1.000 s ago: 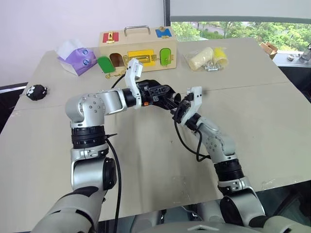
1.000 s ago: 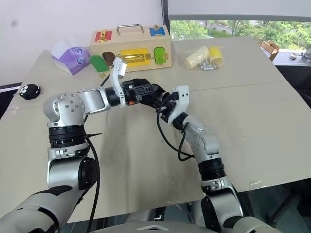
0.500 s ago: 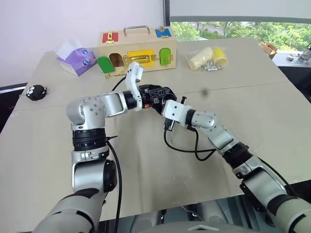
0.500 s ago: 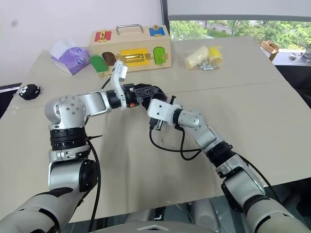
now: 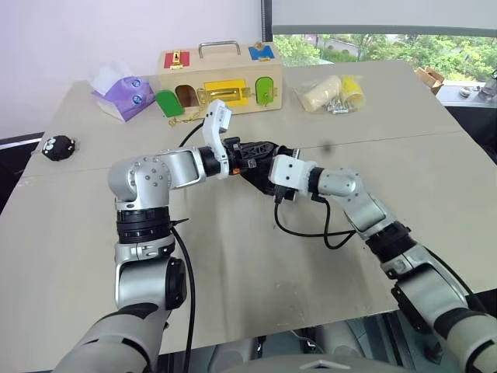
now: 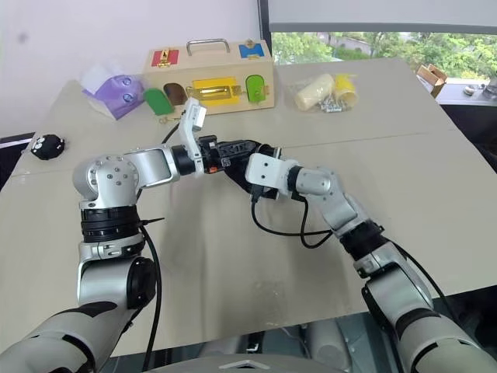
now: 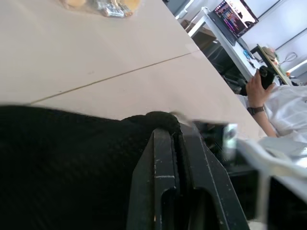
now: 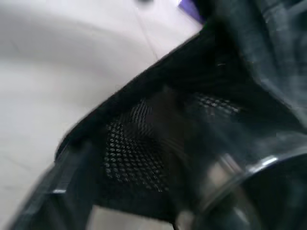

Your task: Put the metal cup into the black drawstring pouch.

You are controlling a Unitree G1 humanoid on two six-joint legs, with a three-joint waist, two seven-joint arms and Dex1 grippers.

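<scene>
Both arms are crowding the table's middle, meeting at the black drawstring pouch — the wooden latch box, tissue pack and bagged parts are lining the far edge.

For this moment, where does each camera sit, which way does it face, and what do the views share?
Left eye and right eye views: on the head, looking forward and down at the table; both arms meet at the black drawstring pouch.
Left wrist view: along the left gripper, jaws shut on pouch fabric; a person's hand beyond.
Right wrist view: facing the pouch's mesh; the metal cup shows beside it.
Shared: all show the pouch.
</scene>
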